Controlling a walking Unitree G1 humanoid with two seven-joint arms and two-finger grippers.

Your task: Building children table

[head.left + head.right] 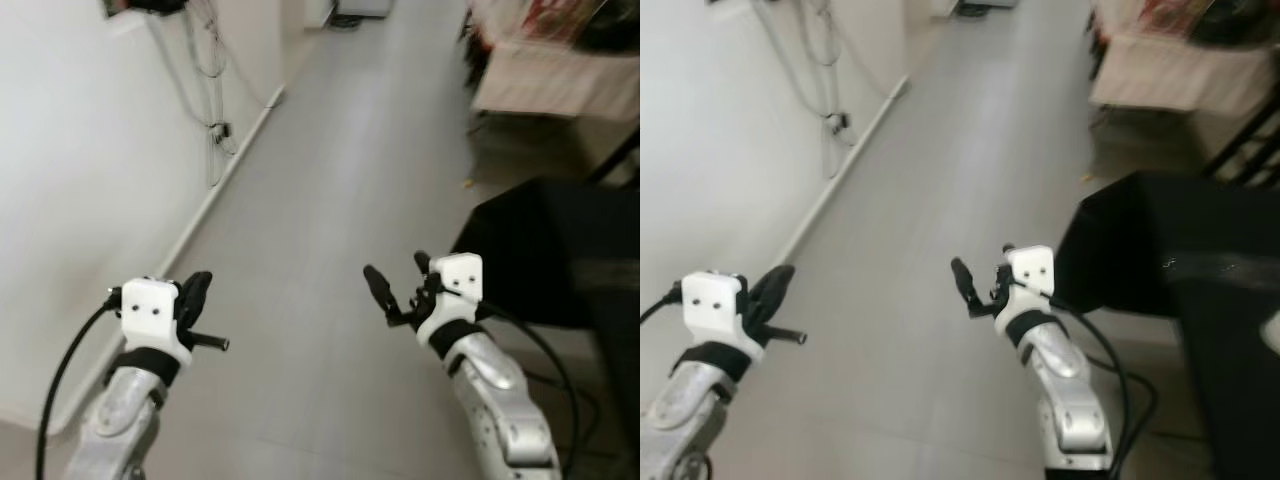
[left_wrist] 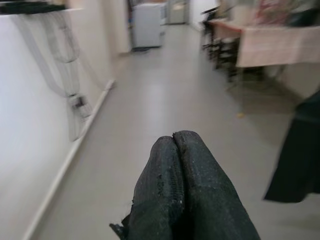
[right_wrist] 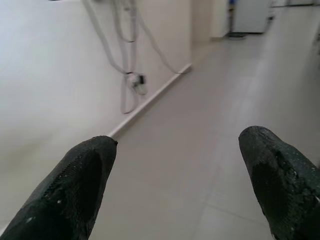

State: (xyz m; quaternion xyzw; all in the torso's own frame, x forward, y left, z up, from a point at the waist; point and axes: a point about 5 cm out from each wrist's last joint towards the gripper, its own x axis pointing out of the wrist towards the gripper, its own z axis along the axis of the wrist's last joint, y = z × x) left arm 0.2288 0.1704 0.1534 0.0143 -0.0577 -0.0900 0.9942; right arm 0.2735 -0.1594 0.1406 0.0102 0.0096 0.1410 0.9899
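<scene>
Corridor of pale grey floor tiles stretching ahead, bounded on the robot's left by a plain white wall with a white skirting strip along its foot. Loose grey cables hanging down that wall to a small plug or socket near the floor. Farther along, on the right, a surface draped in a pale pink cloth, blurred, with dark chair shapes beside it. Nearer on the right, a large black draped object standing on the floor, just beside the right arm. White cabinet or appliance at the far end of the corridor.

Left tool held out low over the floor near the wall, white wrist block behind it, black fingers clenched tip to tip with nothing between them. Right tool raised at a similar height near the middle of the corridor, fingers spread wide apart and released, bare floor showing between them. Thin black cables looping back from both wrists along the silver arms.

No parts of a children's table identifiable anywhere; cannot tell where they lie.
</scene>
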